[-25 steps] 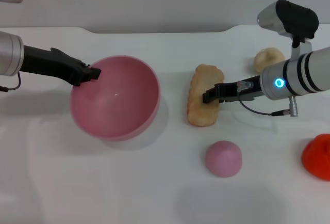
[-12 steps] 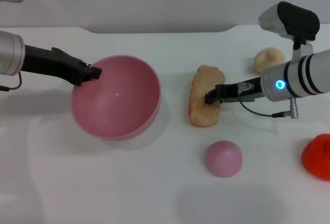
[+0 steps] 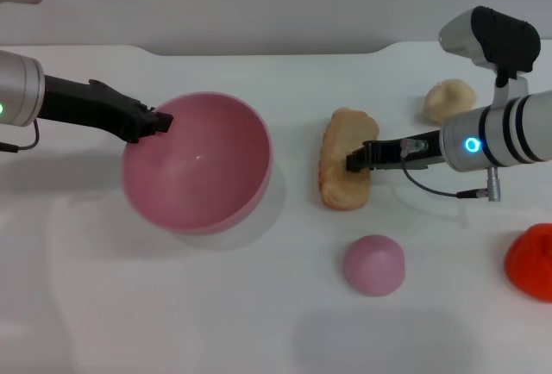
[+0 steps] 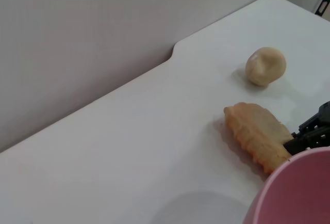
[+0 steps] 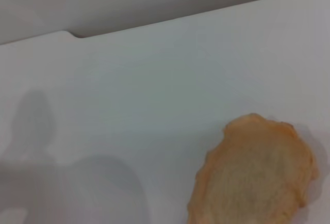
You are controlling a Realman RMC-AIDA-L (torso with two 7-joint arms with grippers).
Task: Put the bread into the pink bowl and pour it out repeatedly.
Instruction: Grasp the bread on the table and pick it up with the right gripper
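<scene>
The pink bowl (image 3: 198, 167) sits left of centre on the white table, tipped slightly, and its rim (image 4: 299, 193) fills a corner of the left wrist view. My left gripper (image 3: 162, 121) is shut on the bowl's far-left rim. The bread (image 3: 339, 176) lies to the right of the bowl, plain tan face up, with its ridged edge (image 4: 255, 133) showing. My right gripper (image 3: 354, 158) reaches in from the right and is shut on the bread's right edge, lifting that side a little. The right wrist view shows the bread (image 5: 258, 177) close below.
A small beige lump (image 3: 448, 98) lies at the back right, behind the right arm. A pink dome-shaped bun (image 3: 373, 264) sits in front of the bread. An orange object (image 3: 530, 262) pokes in at the right edge. The table's back edge (image 3: 259, 51) meets a grey wall.
The right gripper has drawn slightly to the right, and the bread has shifted and tilted with it. The bowl and left gripper have edged a little to the right.
</scene>
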